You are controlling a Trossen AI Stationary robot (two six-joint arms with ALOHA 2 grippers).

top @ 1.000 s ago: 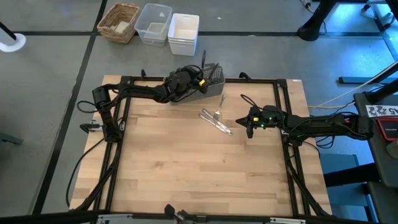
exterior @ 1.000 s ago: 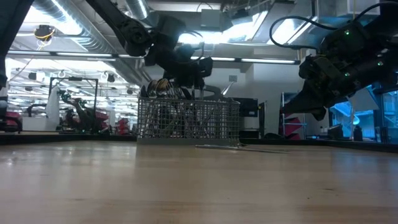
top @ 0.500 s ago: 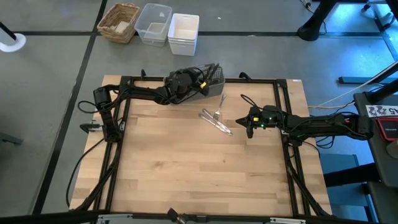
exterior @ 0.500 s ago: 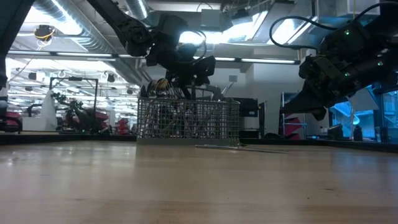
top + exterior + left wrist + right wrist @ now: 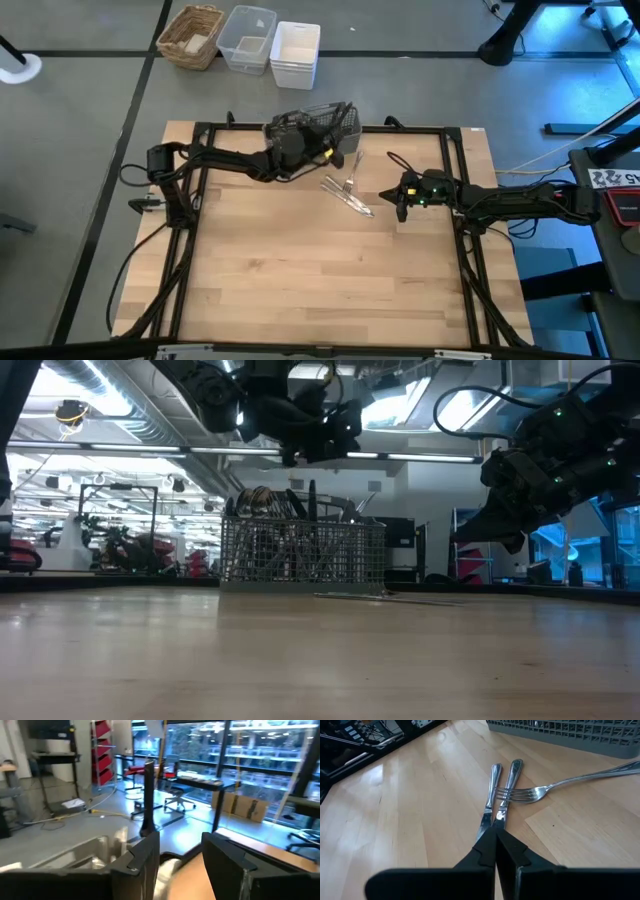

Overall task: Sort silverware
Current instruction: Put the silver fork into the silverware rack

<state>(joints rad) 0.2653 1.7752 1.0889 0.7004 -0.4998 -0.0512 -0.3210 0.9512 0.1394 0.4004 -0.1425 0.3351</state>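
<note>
- Pale wood planks made up the table [image 5: 300,270] in the high view, bordered by a dark frame, with most of the near boards bare. The grey mesh caddy [image 5: 338,124] stood at the far edge. The left gripper [image 5: 300,148] hovered just on the near side of it. Two knives [image 5: 350,198] and a fork [image 5: 351,172] lay close together between caddy and right gripper [image 5: 400,195], which hung beside them, well in from the right edge.
- Low across the table, the caddy [image 5: 302,552] stood upright with handles of silverware [image 5: 300,510] poking above its rim. The left gripper [image 5: 325,435] hung clear above it with nothing in it. The right gripper [image 5: 500,525] hung apart to the side, above the boards.
- From the left wrist, the two dark fingers [image 5: 142,862] stood apart with empty air between them.
- From the right wrist, the fingers [image 5: 492,852] were pressed together, holding nothing. Just ahead lay the two knives [image 5: 490,802] side by side, the fork [image 5: 555,787] lying across their handles, with the caddy's wall [image 5: 570,730] beyond.
</note>
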